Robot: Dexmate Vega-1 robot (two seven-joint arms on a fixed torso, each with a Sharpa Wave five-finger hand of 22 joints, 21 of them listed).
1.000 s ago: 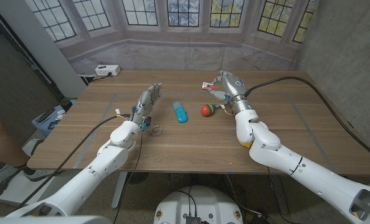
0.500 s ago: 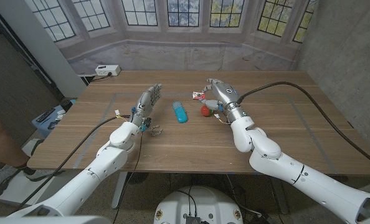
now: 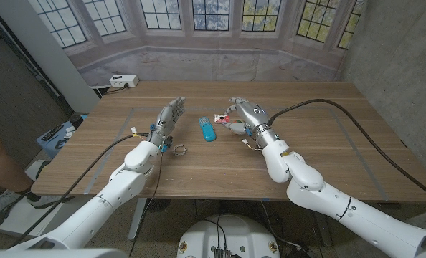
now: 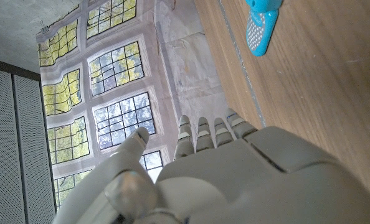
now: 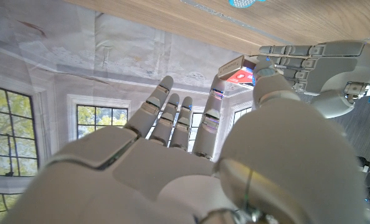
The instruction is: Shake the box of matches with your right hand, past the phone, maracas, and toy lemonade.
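We see one box of matches (image 3: 221,117), a small red and white carton, pinched in the right hand (image 3: 243,116) above the middle of the tabletop (image 3: 328,154), toward its far edge; in the right wrist view the same box (image 5: 238,69) sits between the thumb tip and a fingertip while the other fingers (image 5: 172,115) reach out straight. We cannot tell whether the box is closed or what is in it, though most of it shows past the fingers. One blue phone (image 3: 208,129) lies flat on the tabletop just beside the right hand, on its left-hand side, and in the left wrist view one end of the phone (image 4: 260,26) is cut off by the picture's edge. The right hand and forearm cover the spot behind them, so we cannot make out the maracas or the toy lemonade there. The left hand (image 3: 168,121) is held edge-down in the air near the middle of the tabletop, fingers straight and together, holding nothing. A small metal ring-like piece (image 3: 181,150) lies just beside the left wrist; it is too small to identify. One white power strip (image 3: 122,81) sits on the far left corner of the tabletop.
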